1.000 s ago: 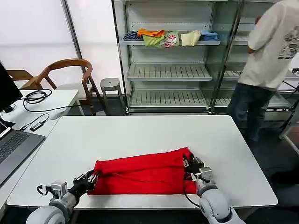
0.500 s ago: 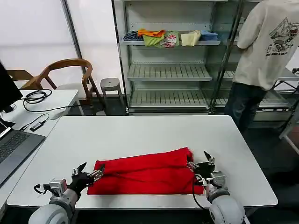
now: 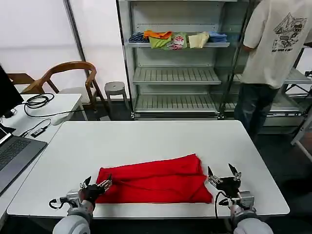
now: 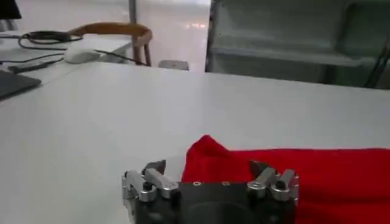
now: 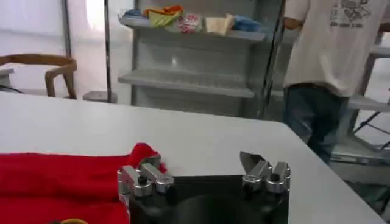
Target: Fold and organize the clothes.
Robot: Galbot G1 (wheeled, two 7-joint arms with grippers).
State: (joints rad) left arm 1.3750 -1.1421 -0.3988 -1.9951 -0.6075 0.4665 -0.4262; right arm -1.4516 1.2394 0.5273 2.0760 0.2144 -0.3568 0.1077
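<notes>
The red T-shirt (image 3: 153, 179) lies folded into a long band across the near part of the white table (image 3: 146, 141), plain side up. My left gripper (image 3: 96, 184) is open at the band's left end. In the left wrist view the shirt's (image 4: 341, 176) corner pokes up between the spread fingers of that gripper (image 4: 207, 167). My right gripper (image 3: 223, 174) is open just off the band's right end, above bare table. In the right wrist view the red cloth (image 5: 61, 176) sits beside one finger of that gripper (image 5: 201, 161), with nothing between the fingers.
A metal shelf unit (image 3: 175, 75) behind the table carries folded garments (image 3: 175, 40) on its top shelf. A person (image 3: 270, 44) stands at its right side. A laptop (image 3: 14, 156), a cabled side table (image 3: 53, 105), a wooden chair (image 3: 68, 73) and a stool (image 3: 115, 88) are to the left.
Both grippers are still open, the left one still at the shirt's left end. The right one has shifted rightward off the cloth. The shirt lies still.
</notes>
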